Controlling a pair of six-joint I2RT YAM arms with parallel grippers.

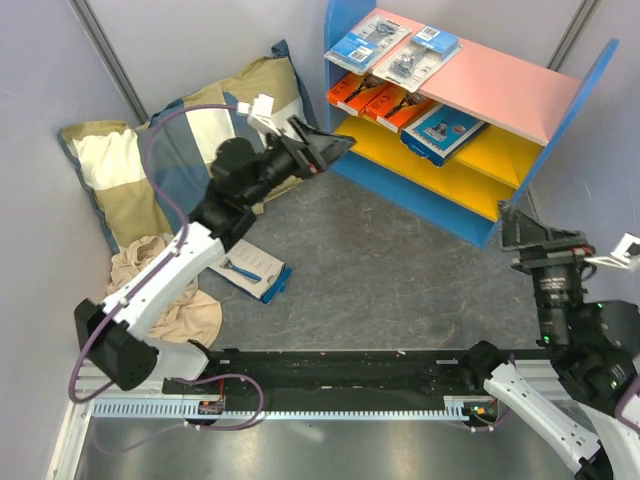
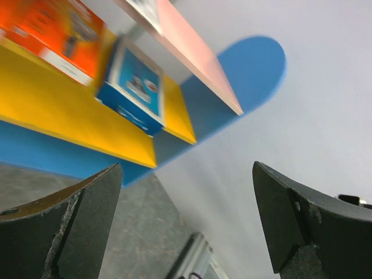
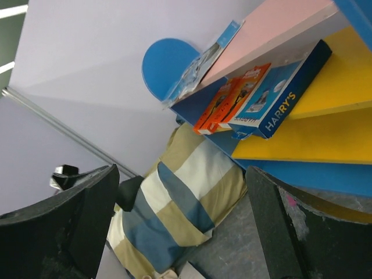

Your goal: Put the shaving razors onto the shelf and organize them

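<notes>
Left end effector [image 1: 338,147] released, empty, by shelf [image 1: 500,92]; right end effector [image 1: 522,228] released too. Razor pack [image 1: 256,273] flat on worktop [image 1: 380,270]: pinch one edge, approach low.

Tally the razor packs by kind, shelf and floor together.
Clear blister packs: 2
Orange boxes: 2, packed tight, hard to separate
Blue-and-white boxes: 2, one on the shelf, one on the floor
Total: 6

Pale walls [image 1: 180,40] meet grey floor [image 1: 380,270] (pillow [image 1: 130,170] cornered).
</notes>
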